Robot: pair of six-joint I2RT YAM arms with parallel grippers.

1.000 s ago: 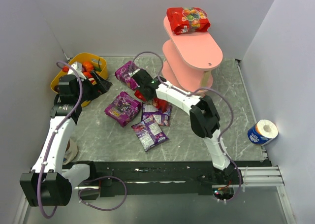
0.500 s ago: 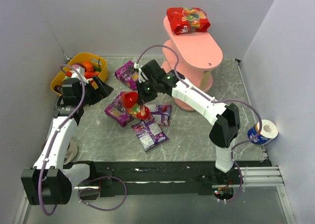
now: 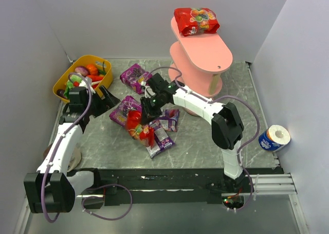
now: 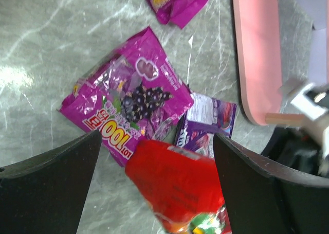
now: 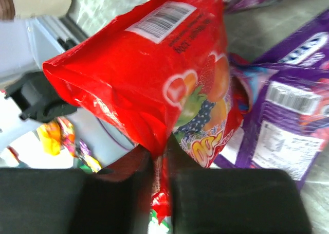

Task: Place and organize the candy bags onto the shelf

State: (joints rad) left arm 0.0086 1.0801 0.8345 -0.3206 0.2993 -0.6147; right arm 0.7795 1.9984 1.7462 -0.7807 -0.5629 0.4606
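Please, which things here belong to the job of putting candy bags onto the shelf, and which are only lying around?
For the job:
- shelf
- top red bag, on the shelf's top board
- held red bag
- four purple bags

Lying about:
- basket
- toy vegetables
- tissue roll

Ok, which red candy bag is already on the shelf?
The red bag lying on the top board of the pink shelf; the other red bag hangs pinched in the right end effector.
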